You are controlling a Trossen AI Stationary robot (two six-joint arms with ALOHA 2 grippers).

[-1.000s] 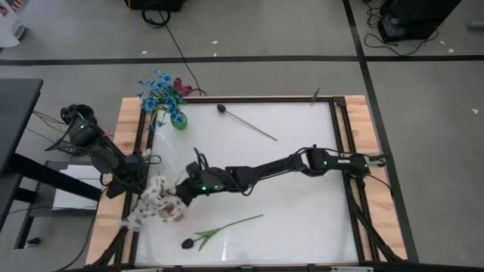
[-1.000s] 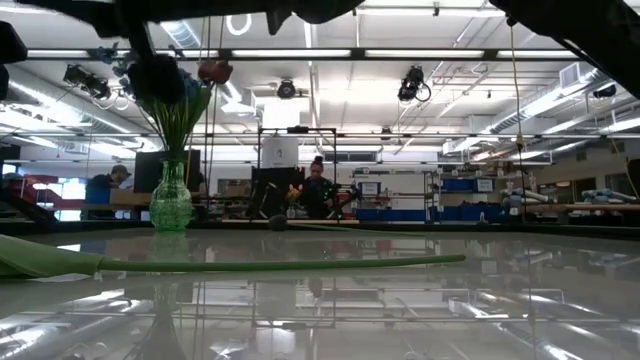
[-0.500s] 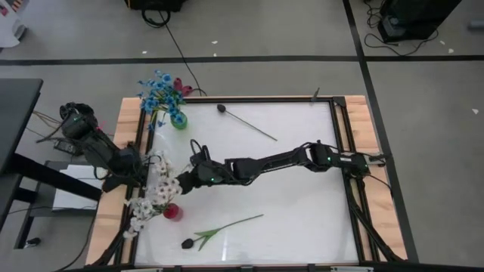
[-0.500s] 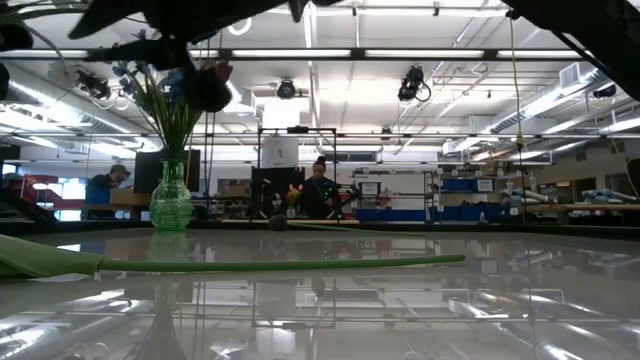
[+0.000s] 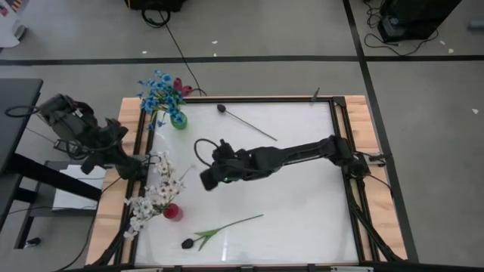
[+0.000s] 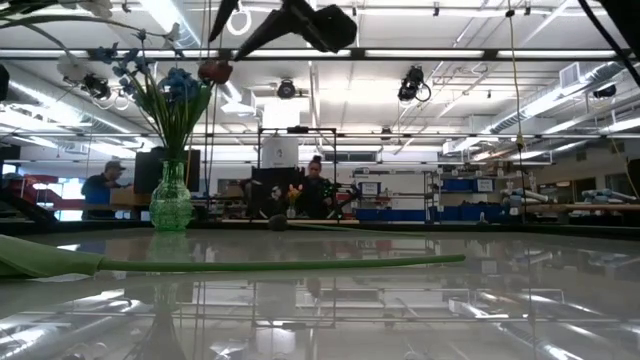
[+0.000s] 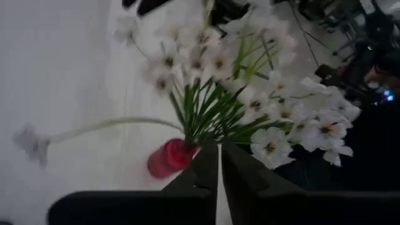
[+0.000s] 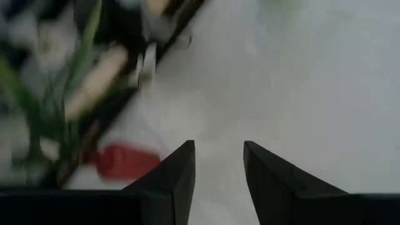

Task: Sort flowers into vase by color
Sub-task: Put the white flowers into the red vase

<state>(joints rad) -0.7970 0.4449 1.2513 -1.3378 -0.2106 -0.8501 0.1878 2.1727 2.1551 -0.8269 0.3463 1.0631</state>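
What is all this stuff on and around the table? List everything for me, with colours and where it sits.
green vase: one, green glass, far left corner of the table, holding blue flowers and a dark red one
red vase: one, red, near left edge, holding white flowers
leafy-stemmed flower: one, dark head, green stem, lying flat at the near edge
bare-stemmed flower: one, dark head, lying flat at the far side
table: one, white top, wooden rim
people: two, beyond the table in the low view
left gripper: dark, shut, empty, beside the white flowers
right gripper: dark, open, empty, above the table's middle
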